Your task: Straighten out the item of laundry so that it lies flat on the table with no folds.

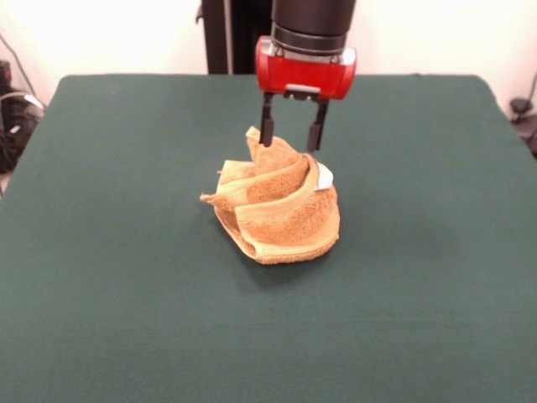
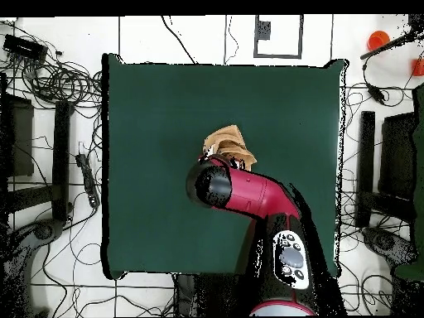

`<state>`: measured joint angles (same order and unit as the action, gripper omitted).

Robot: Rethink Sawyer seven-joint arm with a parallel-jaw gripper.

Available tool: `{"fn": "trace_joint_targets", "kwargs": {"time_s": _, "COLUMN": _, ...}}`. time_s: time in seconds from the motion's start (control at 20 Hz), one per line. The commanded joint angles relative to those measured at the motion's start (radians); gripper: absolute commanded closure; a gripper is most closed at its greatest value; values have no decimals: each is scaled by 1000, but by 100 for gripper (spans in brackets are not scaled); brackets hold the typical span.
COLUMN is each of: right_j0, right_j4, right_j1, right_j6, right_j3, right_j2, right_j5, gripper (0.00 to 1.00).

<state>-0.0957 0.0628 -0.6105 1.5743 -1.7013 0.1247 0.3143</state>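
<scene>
The item of laundry [image 1: 281,220] is a golden-tan towel bunched into a crumpled heap near the middle of the dark green table [image 1: 117,269], with several folds standing up and a white label [image 1: 324,177] on its right side. My gripper [image 1: 289,146] hangs straight down over the heap's far top, open, its two black fingers [image 1: 267,128] set apart on either side of the highest fold. In the overhead view the arm [image 2: 248,192] covers the gripper, and only part of the towel [image 2: 230,142] shows beyond the wrist on the table [image 2: 157,116].
Green tabletop surrounds the towel on all sides. Cables and dark equipment [image 2: 50,83] lie on the floor beyond the table's edges.
</scene>
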Motion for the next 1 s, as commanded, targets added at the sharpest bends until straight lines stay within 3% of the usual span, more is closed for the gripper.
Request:
{"fn": "trace_joint_targets", "kwargs": {"time_s": 0.05, "right_j0": 13, "right_j4": 21, "right_j1": 77, "right_j6": 179, "right_j3": 24, "right_j2": -45, "right_j5": 37, "gripper": 0}}
{"fn": "trace_joint_targets", "kwargs": {"time_s": 1.0, "right_j0": 14, "right_j4": 8, "right_j1": 109, "right_j6": 184, "right_j3": 51, "right_j2": -40, "right_j5": 4, "gripper": 0}}
